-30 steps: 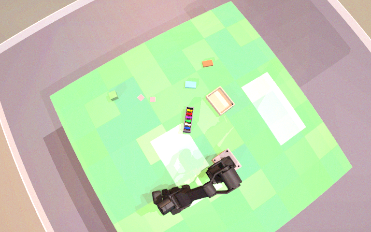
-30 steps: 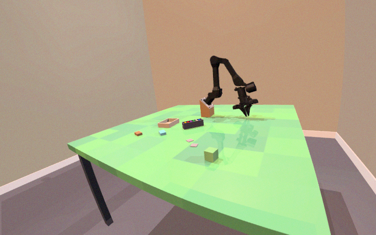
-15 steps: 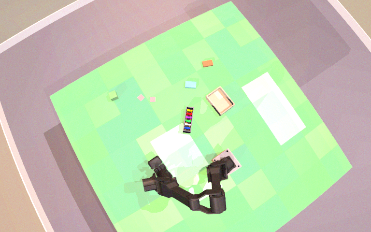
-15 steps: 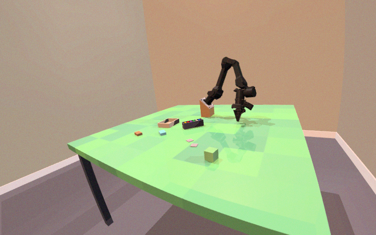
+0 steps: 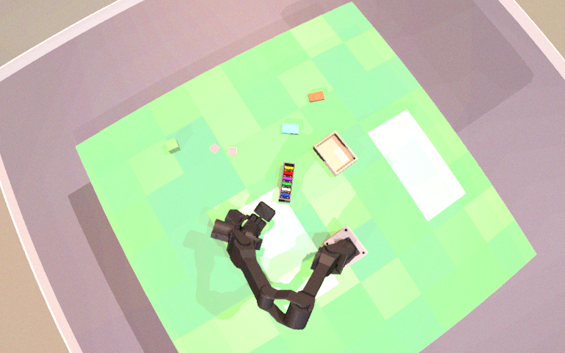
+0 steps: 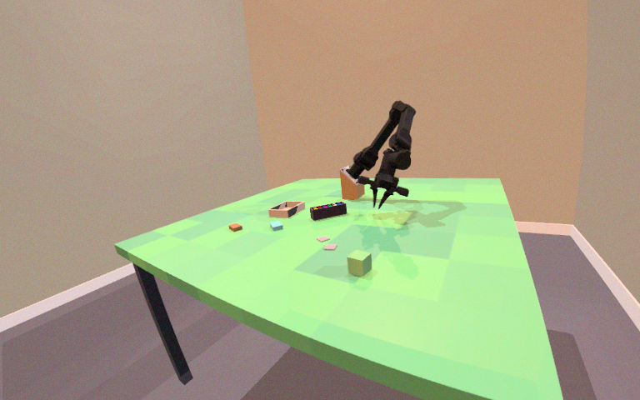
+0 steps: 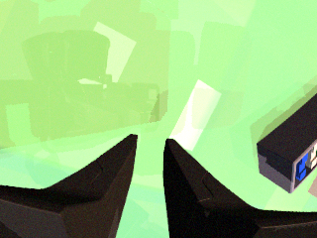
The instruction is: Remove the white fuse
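Still seated in the fuse block (image 5: 287, 182), second slot from the near end between blue and green neighbours: white fuse (image 5: 285, 189), untouched, with the tray (image 5: 335, 153) just beyond. Well short and to the side, above the table: gripper (image 6: 378, 203), jaws nearly closed on nothing. Likely to knock the block or neighbouring fuses if brought down without reopening and centring.
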`<state>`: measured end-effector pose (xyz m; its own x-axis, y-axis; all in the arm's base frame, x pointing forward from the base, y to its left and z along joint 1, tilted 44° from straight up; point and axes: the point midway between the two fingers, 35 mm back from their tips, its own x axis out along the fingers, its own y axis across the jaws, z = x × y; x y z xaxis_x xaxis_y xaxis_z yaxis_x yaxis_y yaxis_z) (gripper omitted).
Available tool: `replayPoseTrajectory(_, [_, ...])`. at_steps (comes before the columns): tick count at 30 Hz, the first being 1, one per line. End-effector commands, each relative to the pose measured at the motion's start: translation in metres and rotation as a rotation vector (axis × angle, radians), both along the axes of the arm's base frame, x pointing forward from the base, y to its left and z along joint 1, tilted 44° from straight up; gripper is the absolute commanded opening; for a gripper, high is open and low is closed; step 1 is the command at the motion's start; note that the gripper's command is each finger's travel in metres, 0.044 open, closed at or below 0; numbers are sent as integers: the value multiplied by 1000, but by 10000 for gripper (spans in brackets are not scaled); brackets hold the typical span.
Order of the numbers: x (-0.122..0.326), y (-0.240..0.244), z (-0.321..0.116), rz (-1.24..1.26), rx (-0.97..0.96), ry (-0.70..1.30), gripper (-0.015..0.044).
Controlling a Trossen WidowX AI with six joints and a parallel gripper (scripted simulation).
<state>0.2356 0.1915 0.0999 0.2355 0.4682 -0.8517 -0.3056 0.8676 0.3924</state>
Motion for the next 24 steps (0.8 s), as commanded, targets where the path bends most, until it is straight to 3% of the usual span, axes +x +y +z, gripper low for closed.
replayPoseTrajectory(1, [35, -47, -18, -568, 124, 395, 71])
replayPoseTrajectory(8, [46, -95, -41, -1080, 204, 741, 71])
replayPoseTrajectory(18, [49, -155, -74, -2007, 368, 1580, 71])
replayPoseTrajectory(24, [49, -158, -75, -2045, 373, 1622, 71])
